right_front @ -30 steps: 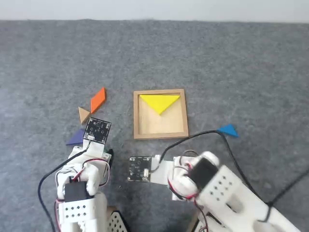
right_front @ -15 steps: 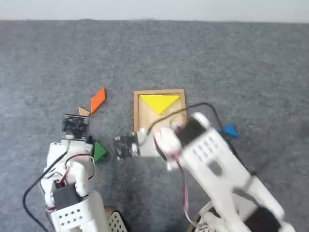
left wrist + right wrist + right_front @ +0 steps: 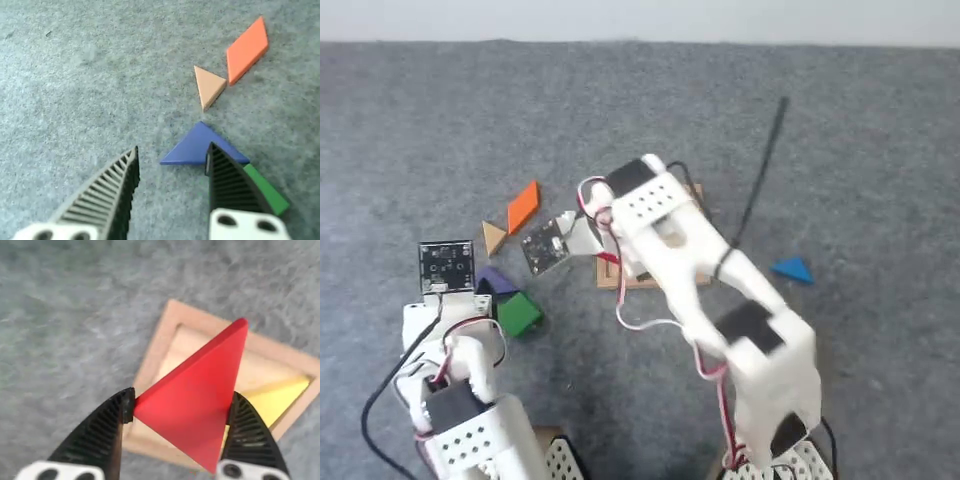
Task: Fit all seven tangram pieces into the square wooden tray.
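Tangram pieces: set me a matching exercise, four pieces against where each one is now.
1 red triangle
2 yellow triangle
3 orange parallelogram
4 green piece

A lying flat in the tray
B between the jaws of the right gripper
C beside the tan triangle
D next to the dark blue triangle

Pairs: 1-B, 2-A, 3-C, 4-D

7 pieces: 5 triangles: red (image 3: 192,390), yellow (image 3: 272,400), tan (image 3: 209,86), navy (image 3: 195,147), blue (image 3: 792,270); 1 orange parallelogram (image 3: 246,49); 1 green piece (image 3: 519,312). 1 tray (image 3: 165,337).

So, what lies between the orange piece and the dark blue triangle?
A small tan triangle, close beside the orange piece; the left wrist view shows it.
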### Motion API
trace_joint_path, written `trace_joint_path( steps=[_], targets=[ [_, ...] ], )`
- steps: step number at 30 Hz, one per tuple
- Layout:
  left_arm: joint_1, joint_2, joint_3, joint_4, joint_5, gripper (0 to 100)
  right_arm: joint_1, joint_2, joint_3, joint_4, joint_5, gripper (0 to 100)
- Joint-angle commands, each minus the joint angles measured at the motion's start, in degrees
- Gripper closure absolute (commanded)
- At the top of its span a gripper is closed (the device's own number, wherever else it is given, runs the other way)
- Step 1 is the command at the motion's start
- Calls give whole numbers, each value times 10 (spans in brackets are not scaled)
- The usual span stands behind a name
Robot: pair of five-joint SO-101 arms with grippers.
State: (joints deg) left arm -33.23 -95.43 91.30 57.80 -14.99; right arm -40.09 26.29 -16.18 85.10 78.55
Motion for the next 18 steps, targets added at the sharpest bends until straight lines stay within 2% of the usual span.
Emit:
trace_joint_path(
  steps=[1,8,18],
  targets=[
    [-1,-8,-7,-13,4,797,9,50,-102,0,24,825],
    [0,-8,-7,-12,4,798,25,125,-183,5,46,818],
    [0,-8,-6,-12,4,798,34,131,-198,4,47,656]
  ],
)
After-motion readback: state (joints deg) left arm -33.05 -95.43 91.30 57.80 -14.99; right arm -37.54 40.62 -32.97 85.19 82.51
